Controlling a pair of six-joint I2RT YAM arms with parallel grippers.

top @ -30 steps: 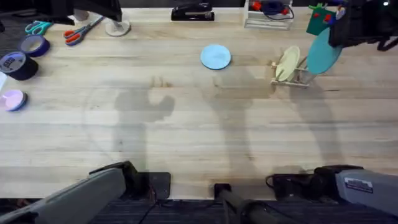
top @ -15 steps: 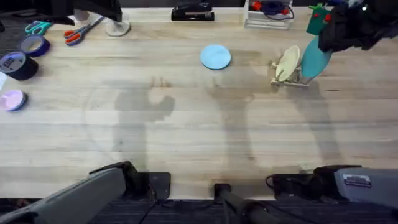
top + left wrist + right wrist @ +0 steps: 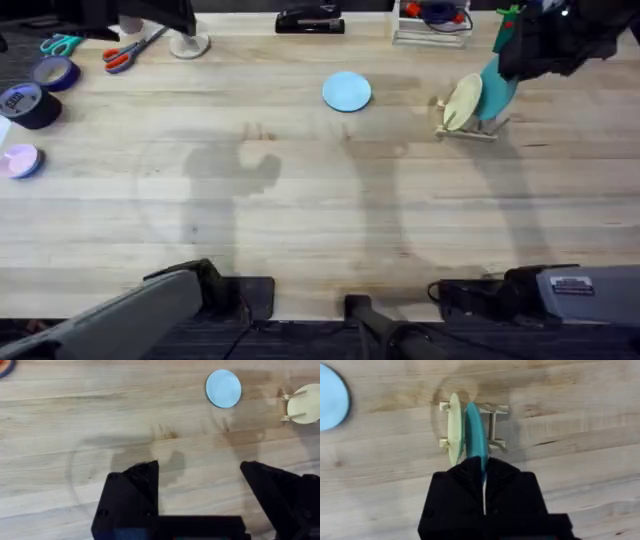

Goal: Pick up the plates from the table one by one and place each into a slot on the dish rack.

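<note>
Over on the left side, the left arm is held high over the far side, its claw (image 3: 200, 490) hanging with both black fingers spread wide and nothing between them, the bare counter (image 3: 300, 200) showing below. Moving toward the middle, the light blue plate (image 3: 347, 91) is lying flat on the far half of the counter, face up, well apart from the rack. Further right, the little wooden dish rack (image 3: 470, 125) is standing on the counter with a cream-yellow plate (image 3: 462, 103) propped on edge in one slot. Right beside it, the teal plate (image 3: 497, 88) is standing on edge too, tilted a little, its long axis running up and down and its face lying parallel to the yellow plate in the right wrist view, its lower edge at the rack. The right arm is stretching out over that far right corner, and its claw (image 3: 483, 477) is pinching the teal plate's upper rim from above.
</note>
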